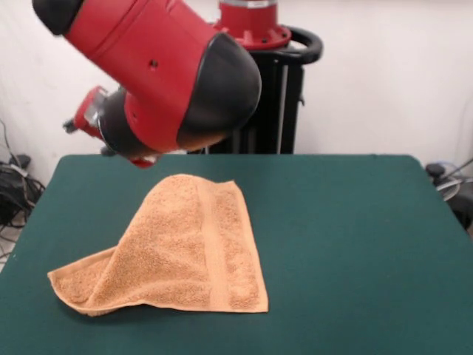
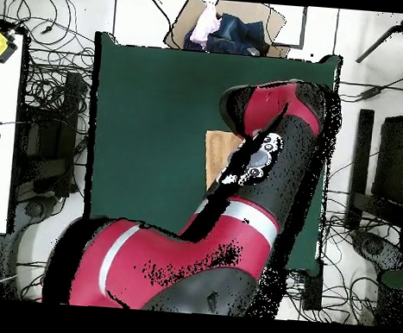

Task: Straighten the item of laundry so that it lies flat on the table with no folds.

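The item of laundry, an orange-tan terry towel, lies left of centre on the green table. It is folded over on itself: its far end rises to a rounded peak, a woven band runs down its right part, and one layer pokes out at the near left. A thick red and black arm link hangs above and behind the towel's far end with the gripper showing at its left. In the overhead view the arm covers most of the towel, and only an orange strip shows on the table.
Cables and dark gear lie off the table's left edge. Overhead, a cardboard box of clothes sits beyond the table's top edge, a white desk stands at the left, and cables run around the table.
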You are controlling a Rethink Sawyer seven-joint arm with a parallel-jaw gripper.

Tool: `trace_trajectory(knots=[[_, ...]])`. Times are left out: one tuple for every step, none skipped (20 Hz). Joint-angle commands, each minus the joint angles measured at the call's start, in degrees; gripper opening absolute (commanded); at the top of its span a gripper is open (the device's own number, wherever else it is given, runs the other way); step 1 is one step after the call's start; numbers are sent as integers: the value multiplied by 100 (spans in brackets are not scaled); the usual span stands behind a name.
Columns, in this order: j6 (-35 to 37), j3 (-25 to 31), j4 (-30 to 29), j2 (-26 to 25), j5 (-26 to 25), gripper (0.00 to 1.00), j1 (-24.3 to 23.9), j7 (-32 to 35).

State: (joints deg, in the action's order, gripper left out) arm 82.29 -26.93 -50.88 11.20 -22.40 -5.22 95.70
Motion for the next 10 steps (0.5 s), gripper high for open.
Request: trace_trajectory(knots=[[-424, 1515, -441, -7, 495, 100, -414, -1358], [-556, 1661, -470, -13, 606, 100, -475, -1253], [-712, 1795, -579, 74, 736, 100, -541, -1168], [-869, 1928, -688, 162, 867, 100, -607, -1083], [-975, 2087, -780, 254, 1034, 100, -700, -1035], [-1003, 2127, -992, 456, 1103, 100, -734, -1037], [-973, 2208, -1051, 540, 1220, 100, -787, -1024], [-959, 2294, -1318, 805, 1380, 100, -876, -1070], [-863, 2368, -1386, 898, 1481, 100, -926, -1072], [-905, 2413, -1656, 1122, 1584, 100, -993, -1093]])
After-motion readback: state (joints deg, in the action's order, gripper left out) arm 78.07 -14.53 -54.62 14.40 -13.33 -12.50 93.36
